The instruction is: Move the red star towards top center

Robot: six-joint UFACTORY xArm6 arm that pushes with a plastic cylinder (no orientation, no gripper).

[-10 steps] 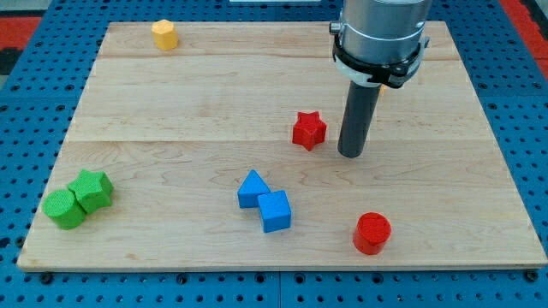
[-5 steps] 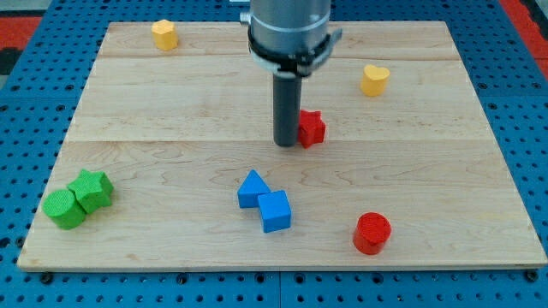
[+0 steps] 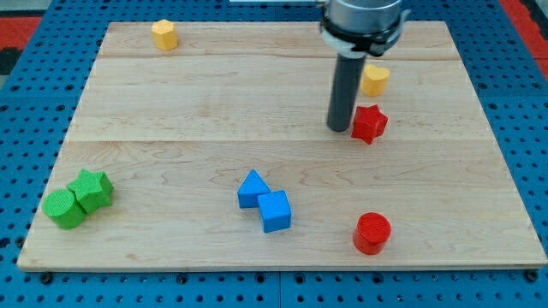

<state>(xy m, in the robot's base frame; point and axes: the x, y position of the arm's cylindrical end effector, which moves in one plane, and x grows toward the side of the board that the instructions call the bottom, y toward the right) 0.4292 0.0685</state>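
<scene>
The red star (image 3: 369, 124) lies on the wooden board right of centre, just below a yellow heart (image 3: 374, 80). My tip (image 3: 340, 128) stands on the board right against the star's left side. The rod rises from there toward the view's top, and it partly covers the yellow heart's left edge.
A yellow hexagon block (image 3: 164, 34) sits at the top left. A green star (image 3: 92, 189) and a green cylinder (image 3: 63, 210) touch at the bottom left. A blue triangle (image 3: 252, 187) and a blue cube (image 3: 275, 210) touch at bottom centre. A red cylinder (image 3: 372, 233) is at the bottom right.
My tip swung from the star's right side round to its left, then pushed it to the right. The star now lies further right, below the yellow heart.
</scene>
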